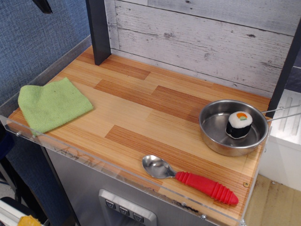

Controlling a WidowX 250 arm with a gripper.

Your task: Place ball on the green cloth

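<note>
The ball is a small plush sushi roll with a black band and a white top with an orange-green centre. It stands upright inside the steel pan at the right of the wooden table. The green cloth lies flat and slightly rumpled at the table's left edge, far from the ball. Only a dark tip of my gripper shows at the top left edge, high above and behind the cloth. Its fingers are cut off by the frame, so I cannot tell whether it is open or shut.
A steel spoon with a red ribbed handle lies near the front edge, below the pan. The pan's thin wire handle points right. A dark post stands at the back left. A clear lip runs along the front edge.
</note>
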